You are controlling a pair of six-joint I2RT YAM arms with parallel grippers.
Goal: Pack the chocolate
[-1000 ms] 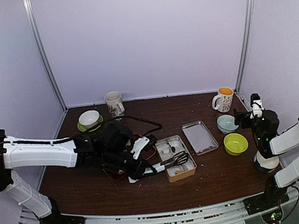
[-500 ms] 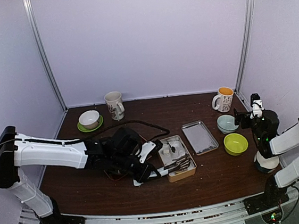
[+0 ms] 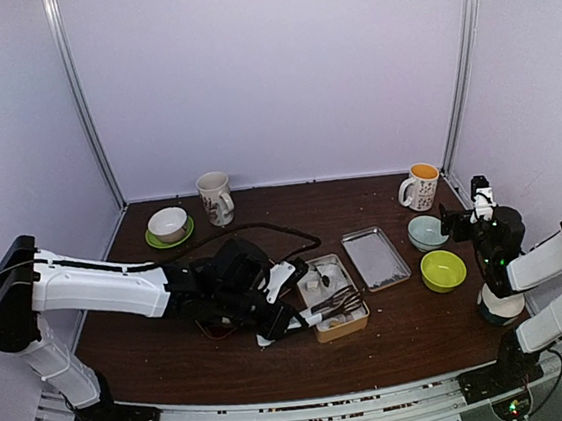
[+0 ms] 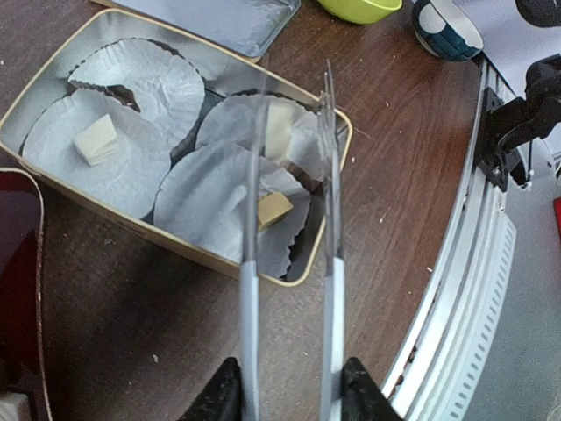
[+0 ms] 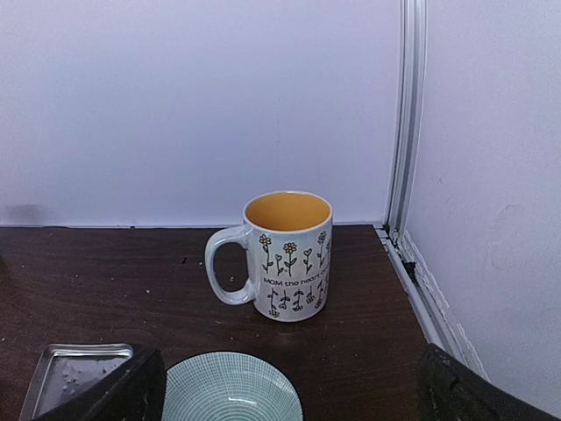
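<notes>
A gold-rimmed tin (image 3: 332, 296) lined with white paper cups lies mid-table. Three cream chocolate pieces sit in the cups: one far left (image 4: 95, 140), one at the back (image 4: 279, 127), one in the near cup (image 4: 273, 209). My left gripper (image 3: 295, 320) (image 4: 289, 399) is partly open, holding silver tongs (image 4: 329, 175), one finger against each arm. The tong arms stand apart over the near cups, straddling the near piece with nothing pinched. My right gripper (image 3: 453, 221) (image 5: 289, 390) is open and empty at the far right, away from the tin.
A flat silver tray (image 3: 374, 257) lies right of the tin. Farther right are a teal bowl (image 3: 427, 231), a green bowl (image 3: 442, 270) and a flowered mug (image 5: 289, 254). A white mug (image 3: 215, 195) and a bowl on a green saucer (image 3: 168, 223) stand at the back left. A red container (image 4: 17, 263) sits under my left arm.
My left arm has carried the tongs to the right, farther over the tin. The right arm has not moved.
</notes>
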